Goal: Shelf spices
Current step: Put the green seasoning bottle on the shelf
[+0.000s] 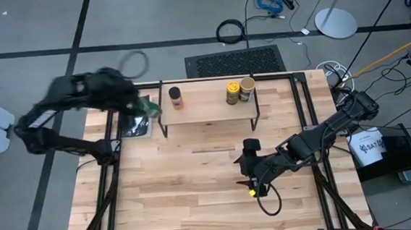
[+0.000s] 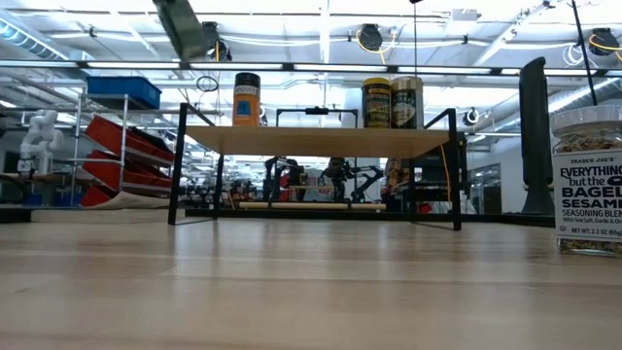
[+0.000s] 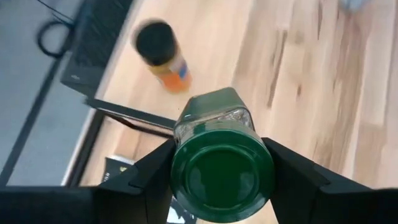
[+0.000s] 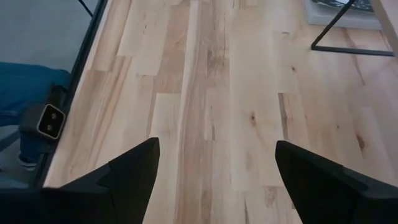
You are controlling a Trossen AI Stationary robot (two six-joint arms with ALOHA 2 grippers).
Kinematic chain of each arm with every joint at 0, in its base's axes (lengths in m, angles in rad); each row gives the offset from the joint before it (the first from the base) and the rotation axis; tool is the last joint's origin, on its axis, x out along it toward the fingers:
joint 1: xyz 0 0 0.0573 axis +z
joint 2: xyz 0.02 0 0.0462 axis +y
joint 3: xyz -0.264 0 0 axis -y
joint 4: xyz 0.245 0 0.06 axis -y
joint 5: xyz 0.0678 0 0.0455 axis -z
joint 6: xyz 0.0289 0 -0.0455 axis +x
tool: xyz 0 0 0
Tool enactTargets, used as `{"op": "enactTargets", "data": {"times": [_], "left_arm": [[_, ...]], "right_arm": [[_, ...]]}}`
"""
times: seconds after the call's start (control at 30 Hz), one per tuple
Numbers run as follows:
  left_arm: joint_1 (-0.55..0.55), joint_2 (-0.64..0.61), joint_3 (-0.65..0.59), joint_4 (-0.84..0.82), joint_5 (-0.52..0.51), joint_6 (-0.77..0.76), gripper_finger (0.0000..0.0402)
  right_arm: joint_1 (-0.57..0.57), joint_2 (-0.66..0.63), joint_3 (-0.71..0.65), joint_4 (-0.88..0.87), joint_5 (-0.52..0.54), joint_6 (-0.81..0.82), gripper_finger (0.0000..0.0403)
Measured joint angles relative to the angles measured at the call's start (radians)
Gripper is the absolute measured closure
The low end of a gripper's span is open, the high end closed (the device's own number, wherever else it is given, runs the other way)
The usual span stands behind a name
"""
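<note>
The shelf (image 1: 208,104) stands at the table's far side, a light plank on black rod legs (image 2: 321,141). On it are the orange-bodied dark-lidded jar (image 1: 176,97), the yellow-lidded jar (image 1: 232,93) and the tan-lidded jar (image 1: 247,89). My left gripper (image 1: 143,107) is shut on the green-lidded jar (image 3: 221,165), in the air by the shelf's left end. A jar with a white label (image 2: 588,180) stands on the table close to the low camera. My right gripper (image 4: 214,149) is open over the table's near middle. My left gripper pinches the green-lidded jar between its two fingers at the lid end (image 3: 180,168). The lid faces the wrist camera and the glass body (image 3: 214,115) points away from it, along the fingers. The jar is lifted clear, above the level of the shelf top.
A flat black packet (image 1: 135,125) lies on the table under my left arm, left of the shelf. Bare wood spreads in front of the shelf and toward the near edge. A cable loop (image 1: 269,201) lies near my right gripper. A person's blue-clad leg (image 4: 28,87) shows beyond the table edge.
</note>
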Motion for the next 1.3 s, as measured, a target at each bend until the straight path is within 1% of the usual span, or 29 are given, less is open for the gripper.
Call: {"op": "enactTargets", "data": {"times": [0.1,0.17,0.3,0.5,0.63,0.73,0.9,1.03,1.3], "left_arm": [[0.000,0.035,-0.060,0.020,0.004,0.043,0.0191],[0.003,0.067,-0.070,0.015,0.003,0.068,0.0191],[0.003,0.129,-0.050,0.042,0.003,0.143,0.0191],[0.047,0.197,-0.007,-0.001,0.003,0.231,0.0191],[0.114,0.222,-0.004,0.000,0.001,0.314,0.0191],[0.163,0.246,-0.004,0.001,0.001,0.346,0.0191],[0.214,0.272,-0.001,0.018,0.012,0.406,0.0191],[0.226,0.280,-0.001,0.039,0.034,0.428,0.0191],[0.226,0.299,-0.001,0.058,0.034,0.467,0.0191]], "right_arm": [[-0.013,0.000,0.000,0.000,0.000,-0.011,0.0094],[-0.019,0.000,0.000,0.000,0.000,-0.022,0.0094],[-0.029,0.000,0.000,0.000,-0.002,-0.042,0.0094],[-0.038,0.000,0.000,-0.002,-0.003,-0.051,0.0094],[-0.038,0.000,0.000,-0.003,-0.004,-0.055,0.0094],[-0.038,0.000,0.000,-0.004,-0.004,-0.055,0.0094],[-0.038,0.000,0.000,-0.006,-0.004,-0.055,0.0094],[-0.038,0.000,0.000,-0.007,-0.004,-0.055,0.0094],[-0.038,0.000,0.000,-0.008,-0.004,-0.055,0.0094]]}}
